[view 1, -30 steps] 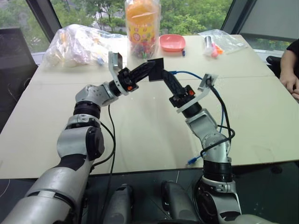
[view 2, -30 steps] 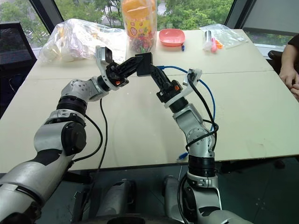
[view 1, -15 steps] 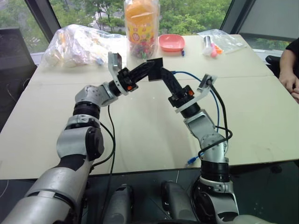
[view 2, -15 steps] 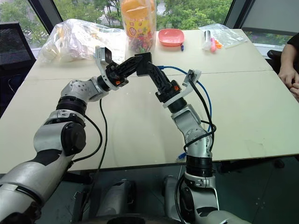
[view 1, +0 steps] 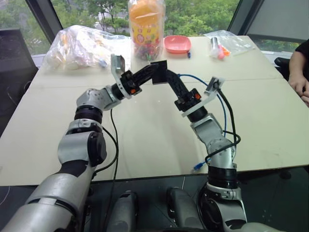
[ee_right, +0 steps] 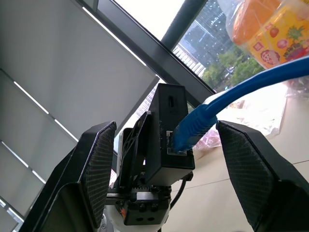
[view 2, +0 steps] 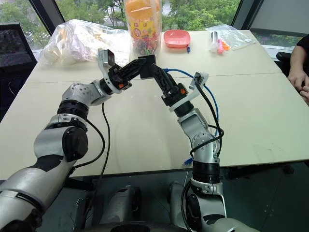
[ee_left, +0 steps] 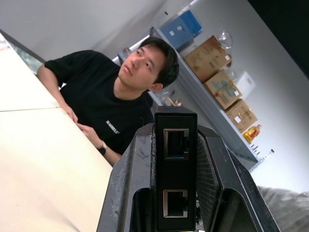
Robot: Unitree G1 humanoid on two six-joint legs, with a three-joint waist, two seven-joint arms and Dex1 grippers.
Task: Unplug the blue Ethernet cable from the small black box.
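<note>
No lettering reads clearly. The person's black shirt [ee_left: 104, 104] bears a small white chest print, too small to make out. The orange jar [view 1: 147, 26] at the table's far edge carries a colourful label, its wording unreadable.

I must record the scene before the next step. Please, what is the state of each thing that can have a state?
small black box: held above the table, clamped in the left gripper.
blue Ethernet cable: plug seated in the box's port.
left gripper: jaws shut on the box.
right gripper: jaws open on either side of the plug, not touching it.
pink bowl: upright.
</note>
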